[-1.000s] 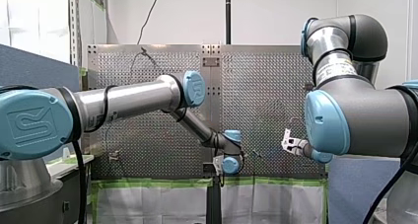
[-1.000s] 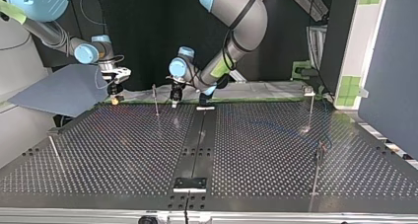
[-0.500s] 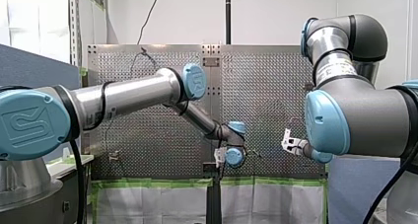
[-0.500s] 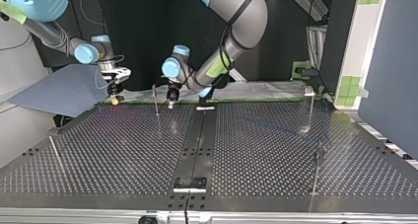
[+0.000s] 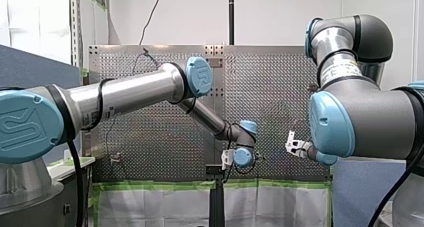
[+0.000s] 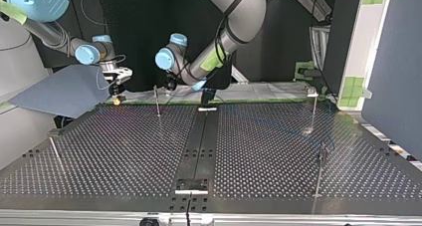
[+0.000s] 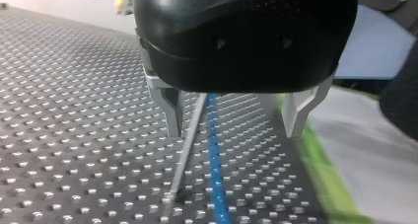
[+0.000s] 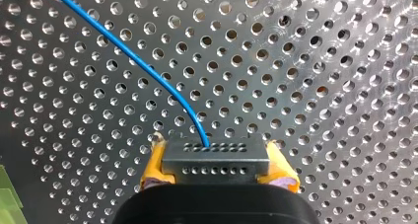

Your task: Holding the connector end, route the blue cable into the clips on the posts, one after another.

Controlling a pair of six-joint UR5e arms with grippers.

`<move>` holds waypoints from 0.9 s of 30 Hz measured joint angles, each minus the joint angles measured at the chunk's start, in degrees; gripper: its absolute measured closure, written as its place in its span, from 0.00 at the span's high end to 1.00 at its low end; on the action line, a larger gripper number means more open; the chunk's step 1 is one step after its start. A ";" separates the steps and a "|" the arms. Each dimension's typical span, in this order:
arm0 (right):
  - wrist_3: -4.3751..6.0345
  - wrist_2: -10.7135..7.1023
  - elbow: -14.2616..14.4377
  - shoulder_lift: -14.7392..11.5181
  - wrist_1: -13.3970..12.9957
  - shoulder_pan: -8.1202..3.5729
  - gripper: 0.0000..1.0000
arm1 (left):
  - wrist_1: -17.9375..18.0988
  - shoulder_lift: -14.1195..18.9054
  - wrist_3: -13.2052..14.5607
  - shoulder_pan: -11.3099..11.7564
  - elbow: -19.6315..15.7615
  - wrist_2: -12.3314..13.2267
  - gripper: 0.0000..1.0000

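Note:
In the right wrist view my right gripper (image 8: 217,177) has its yellow pads shut on the grey connector (image 8: 215,160). The blue cable (image 8: 133,56) leaves the connector and curves away over the perforated plate. In the left wrist view my left gripper (image 7: 234,130) is open, its metal fingers (image 7: 172,113) standing wide apart. The blue cable (image 7: 214,184) and a thin post (image 7: 185,155) lie between them, untouched. In the top view my left gripper (image 6: 169,84) hangs just beside the far post (image 6: 157,101). My right gripper (image 6: 117,94) is further to that view's left.
More thin posts stand on the perforated table (image 6: 124,151): one at the top view's far right (image 6: 314,109), one nearer right (image 6: 321,171), one at the near left (image 6: 54,154). A black rail (image 6: 196,151) runs down the table's middle. Green tape edges the far side.
My left arm has swung toward the top view's left, bringing its gripper up to the far post. My right arm has not moved.

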 joint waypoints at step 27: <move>-0.17 0.09 -0.01 0.00 0.90 0.00 0.00 | 2.00 5.23 0.39 -5.47 -7.08 -1.27 0.99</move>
